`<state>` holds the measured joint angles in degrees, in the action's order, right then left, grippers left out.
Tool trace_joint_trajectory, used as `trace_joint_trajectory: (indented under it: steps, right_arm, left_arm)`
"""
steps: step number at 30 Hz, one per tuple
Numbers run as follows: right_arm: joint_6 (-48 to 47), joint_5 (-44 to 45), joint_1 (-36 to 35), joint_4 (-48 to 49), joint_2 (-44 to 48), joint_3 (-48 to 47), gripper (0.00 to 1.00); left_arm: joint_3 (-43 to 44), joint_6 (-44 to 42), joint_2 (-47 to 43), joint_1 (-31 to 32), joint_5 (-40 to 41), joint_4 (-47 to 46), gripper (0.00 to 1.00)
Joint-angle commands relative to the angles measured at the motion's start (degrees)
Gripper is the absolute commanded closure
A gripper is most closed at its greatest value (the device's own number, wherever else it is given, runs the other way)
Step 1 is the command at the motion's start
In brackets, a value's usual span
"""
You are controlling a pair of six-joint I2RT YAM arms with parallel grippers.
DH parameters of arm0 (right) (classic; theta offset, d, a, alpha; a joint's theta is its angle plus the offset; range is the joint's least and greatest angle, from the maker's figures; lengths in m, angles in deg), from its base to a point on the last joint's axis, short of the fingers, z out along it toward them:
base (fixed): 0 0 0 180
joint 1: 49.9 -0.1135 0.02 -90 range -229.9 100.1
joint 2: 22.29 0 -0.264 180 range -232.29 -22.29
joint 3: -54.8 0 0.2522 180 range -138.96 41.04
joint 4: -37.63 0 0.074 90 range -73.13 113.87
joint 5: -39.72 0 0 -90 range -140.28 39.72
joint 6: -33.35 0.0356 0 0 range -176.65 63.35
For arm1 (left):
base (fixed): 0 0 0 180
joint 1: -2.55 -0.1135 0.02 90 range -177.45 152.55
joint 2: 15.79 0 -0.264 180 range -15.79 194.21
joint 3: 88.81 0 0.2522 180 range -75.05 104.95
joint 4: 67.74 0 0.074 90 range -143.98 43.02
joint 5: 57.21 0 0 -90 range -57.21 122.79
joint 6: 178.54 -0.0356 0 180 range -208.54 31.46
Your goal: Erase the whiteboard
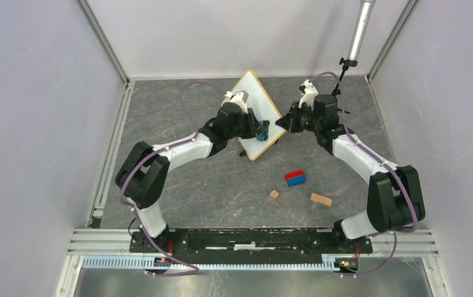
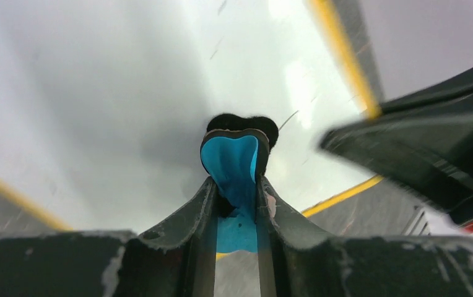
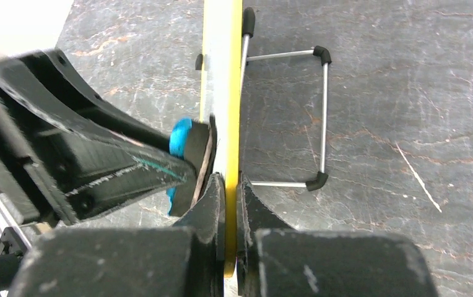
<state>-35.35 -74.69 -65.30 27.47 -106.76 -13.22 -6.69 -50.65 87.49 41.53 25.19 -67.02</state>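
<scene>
Eraser (image 2: 235, 162) against whiteboard (image 1: 254, 94) face, left pincer (image 1: 259, 129) around eraser, right pincer (image 1: 282, 124) astride board's edge, blocks (image 1: 295, 178) in front.

Blurred, cropped whiteboard (image 2: 129, 80) in the left wrist view, right tool (image 2: 363, 127) a dark blur at its edge.

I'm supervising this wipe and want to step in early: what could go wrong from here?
1. The right claw pinches only the thin frame edge of the whiteboard; wiping pressure could twist it loose.
2. The left claw holds the eraser by a narrow part, so it may tilt or slip.
3. Both claws sit close together and could collide.
</scene>
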Motion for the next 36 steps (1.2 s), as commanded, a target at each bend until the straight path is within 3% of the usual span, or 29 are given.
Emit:
trace_joint_trajectory:
  steps: [1, 8, 14, 19, 22, 25, 28, 32, 36]
  right_arm:
    - [-7.0, -4.9, -3.2, -1.5, -0.6, -1.5, 0.98]
    - [-7.3, -2.5, -3.2, -3.4, 0.0, -2.8, 0.68]
    - [-9.8, 1.7, -3.2, -8.2, 0.2, -4.0, 0.51]
    - [-11.1, 5.5, -3.2, -10.8, 0.8, -5.0, 0.38]
    - [-12.4, 8.1, -3.2, -13.5, 1.8, -5.8, 0.28]
    - [-13.8, 10.3, -3.3, -16.8, 4.5, -6.5, 0.02]
    - [-15.3, 12.1, -3.7, -20.4, 8.7, -7.5, 0.02]
    - [-17.8, 13.5, -4.4, -25.6, 16.3, -8.6, 0.02]
    - [-19.7, 13.5, -4.5, -26.6, 27.0, -7.9, 0.02]
  left_arm:
    - [-6.0, 0.4, -7.3, -0.7, 3.3, 11.2, 0.92]
    - [-18.6, -1.5, -22.1, -1.6, 16.1, 23.6, 0.89]
    - [-27.3, 1.1, -31.5, -1.6, 23.8, 32.9, 0.86]
    - [-34.4, 4.4, -37.3, -1.6, 25.6, 34.5, 0.80]
    - [-37.4, 5.7, -40.4, -1.6, 26.3, 34.7, 0.67]
    - [-38.2, 5.8, -42.6, -1.6, 26.7, 35.1, 0.48]
    - [-37.9, 5.5, -44.0, -1.7, 26.6, 35.6, 0.26]
    - [-36.3, 5.1, -46.0, -1.6, 25.7, 37.4, 0.06]
    - [-32.7, 3.5, -50.8, -1.6, 25.7, 39.7, 0.00]
